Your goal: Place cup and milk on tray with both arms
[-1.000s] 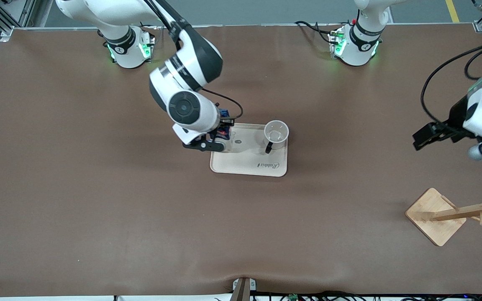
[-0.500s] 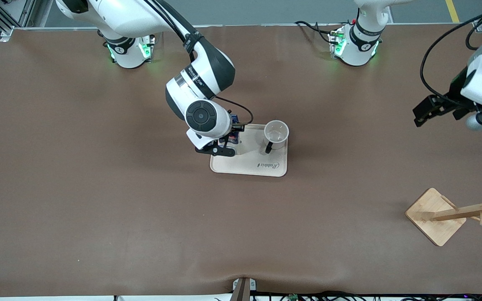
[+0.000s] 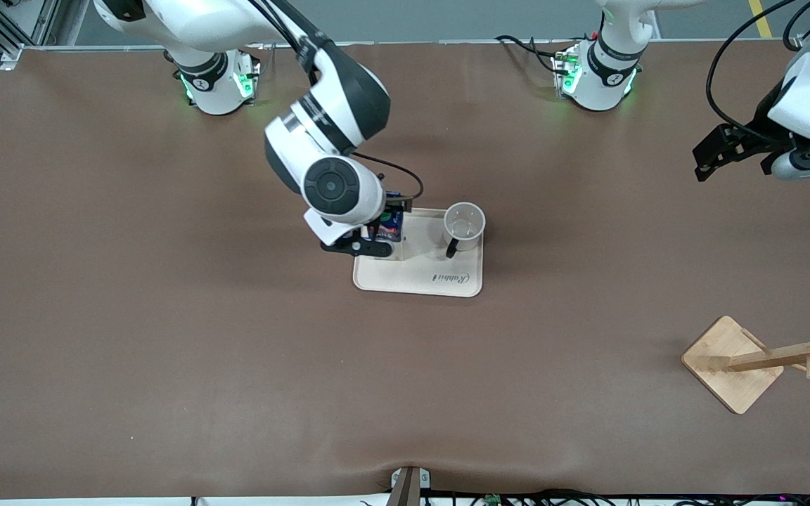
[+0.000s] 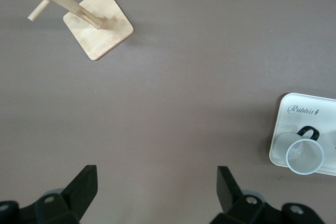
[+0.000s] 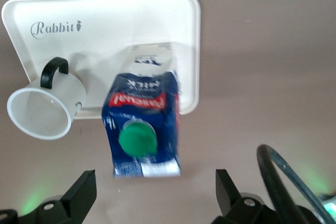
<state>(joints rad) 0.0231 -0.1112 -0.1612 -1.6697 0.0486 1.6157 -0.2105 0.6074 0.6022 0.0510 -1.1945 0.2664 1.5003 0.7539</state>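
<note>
Two task items are standing on the tray [image 3: 440, 281]: the cup [image 3: 464, 223] and the milk [image 3: 389, 226]. The milk is standing upright at the tray corner toward the right arm's end of the bench [image 3: 166, 337], its long axis vertical and green cap pointing up. The cup is standing upright, mouth up, at the corner toward the left arm's end, its black handle pointing toward the front camera.

The right gripper [image 3: 370, 239] is hovering over the milk with fingers spread and clear of the carton; one second ago it was clamping the carton, which has since stayed at about the same spot. The left gripper [image 3: 718, 151], spread and empty, is withdrawing toward its base, above bare bench. The wooden rack [image 3: 756, 362] has stayed in place.
</note>
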